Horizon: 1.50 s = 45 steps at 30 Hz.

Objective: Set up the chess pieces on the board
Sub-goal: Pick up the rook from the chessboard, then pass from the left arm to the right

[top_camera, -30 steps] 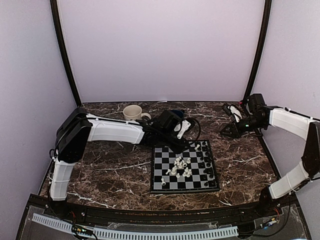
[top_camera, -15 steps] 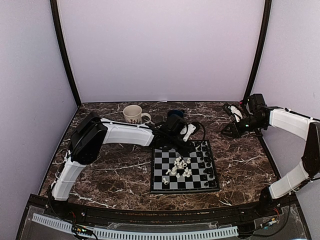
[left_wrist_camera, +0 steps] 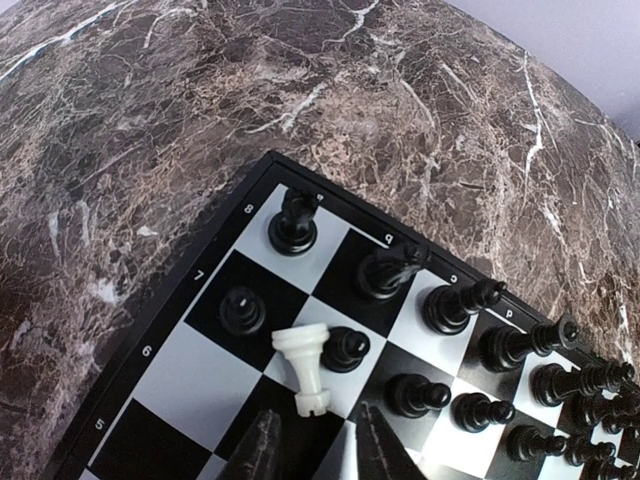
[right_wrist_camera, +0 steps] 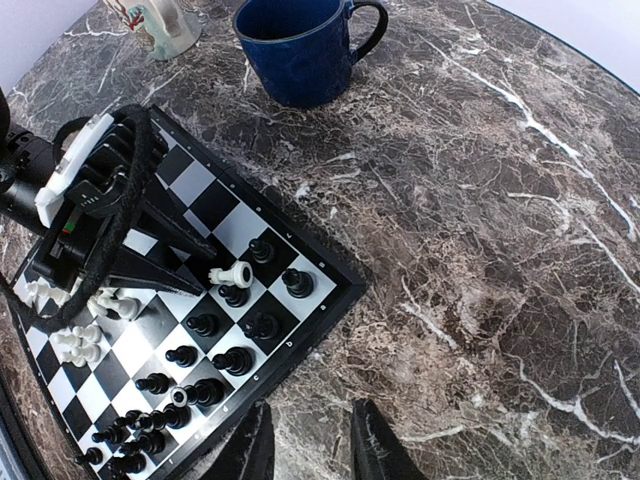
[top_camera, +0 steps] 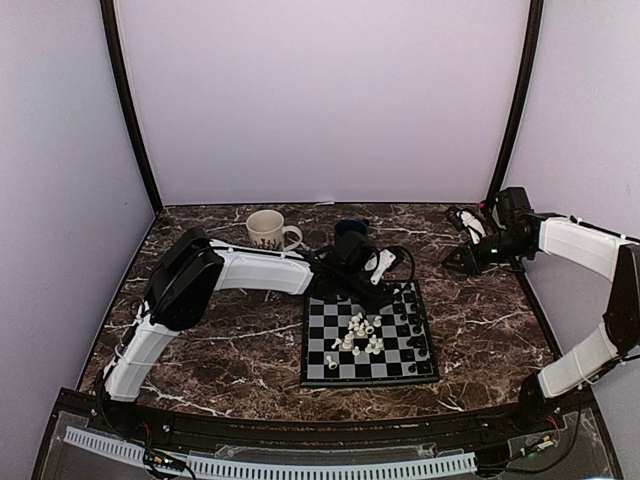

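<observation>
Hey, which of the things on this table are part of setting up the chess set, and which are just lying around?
Part of the job: the board; the black pieces; the white pieces, including one toppled white piece.

Just lying about: the cream mug; the blue mug.

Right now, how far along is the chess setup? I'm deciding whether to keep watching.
Done: the black pieces stand in two rows along one edge of the board. In hand: nothing gripped; a tipped white piece lies among them, ahead of the open left end effector. The right end effector hangs open off the board. Left: the white cluster mid-board needs placing.
</observation>
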Each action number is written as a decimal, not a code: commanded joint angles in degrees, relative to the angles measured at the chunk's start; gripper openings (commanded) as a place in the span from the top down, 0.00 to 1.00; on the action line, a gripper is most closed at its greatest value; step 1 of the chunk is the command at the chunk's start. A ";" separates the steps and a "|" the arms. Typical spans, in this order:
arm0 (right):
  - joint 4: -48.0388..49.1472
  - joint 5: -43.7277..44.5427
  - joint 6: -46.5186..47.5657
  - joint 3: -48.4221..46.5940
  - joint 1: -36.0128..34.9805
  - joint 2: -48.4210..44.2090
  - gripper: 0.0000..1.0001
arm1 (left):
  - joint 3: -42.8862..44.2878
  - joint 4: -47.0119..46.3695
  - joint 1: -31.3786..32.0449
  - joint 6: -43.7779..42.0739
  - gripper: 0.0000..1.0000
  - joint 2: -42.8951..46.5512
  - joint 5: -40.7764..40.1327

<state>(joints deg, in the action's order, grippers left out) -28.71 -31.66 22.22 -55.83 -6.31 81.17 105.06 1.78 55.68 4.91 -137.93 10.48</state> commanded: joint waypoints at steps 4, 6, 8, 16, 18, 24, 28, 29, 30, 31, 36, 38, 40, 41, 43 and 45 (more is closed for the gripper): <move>1.18 0.12 -0.19 0.37 0.24 0.31 0.72 | 2.14 -0.76 0.04 0.89 0.74 -0.59 -2.05; 1.20 0.26 -0.16 0.31 0.24 0.31 0.72 | 2.46 -0.67 0.04 0.91 0.75 -0.84 -2.27; 1.22 0.20 -0.16 0.37 0.24 0.39 0.72 | 2.67 -0.71 0.04 0.98 0.75 -1.17 -2.18; 0.98 0.12 0.01 0.29 0.24 0.83 0.72 | 3.68 -0.85 0.04 1.11 0.73 -1.96 -1.13; 0.95 0.13 0.02 0.25 0.24 0.94 0.72 | 4.02 -0.55 0.04 1.22 0.74 -2.36 -1.90; 0.94 0.27 0.02 0.26 0.24 0.92 0.72 | 4.90 0.78 0.04 0.83 0.77 -3.25 -3.61; 0.85 0.17 0.02 0.22 0.24 1.00 0.72 | 5.01 1.90 0.04 0.35 0.79 -2.88 -3.67; 0.85 0.14 0.02 0.20 0.24 1.01 0.72 | 4.88 2.19 0.04 0.16 0.80 -2.61 -3.69; 0.85 0.18 0.02 0.20 0.23 1.08 0.71 | 4.66 2.46 0.04 -0.08 0.81 -2.28 -3.71; 0.85 0.19 -0.03 0.15 0.24 1.14 0.71 | 4.27 2.54 0.04 -0.41 0.82 -1.91 -3.71; 0.84 -0.02 0.02 0.11 0.25 1.45 0.71 | 0.38 1.28 0.04 -1.92 0.86 0.87 -2.89; 0.84 0.04 0.03 0.13 0.24 1.54 0.71 | -1.71 0.09 0.04 -2.71 0.88 2.46 -1.77; 0.85 -0.05 0.10 0.11 0.24 1.74 0.71 | -4.10 -0.87 0.04 -3.32 0.89 3.63 -1.24; 0.85 -0.01 0.05 0.09 0.24 1.78 0.71 | -4.90 -1.16 0.04 -3.59 0.90 4.25 -1.28; 0.76 -0.11 0.09 0.03 0.24 1.97 0.71 | -6.28 -1.42 0.04 -4.12 0.92 5.25 -1.60; 0.76 -0.15 0.05 0.00 0.24 2.15 0.71 | -7.69 -1.51 0.04 -4.48 0.92 6.36 -2.27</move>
<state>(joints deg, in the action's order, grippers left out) -28.73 -31.46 22.22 -55.83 -6.31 82.72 100.53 -0.84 55.68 2.31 -136.03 8.23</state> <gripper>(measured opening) 0.286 0.117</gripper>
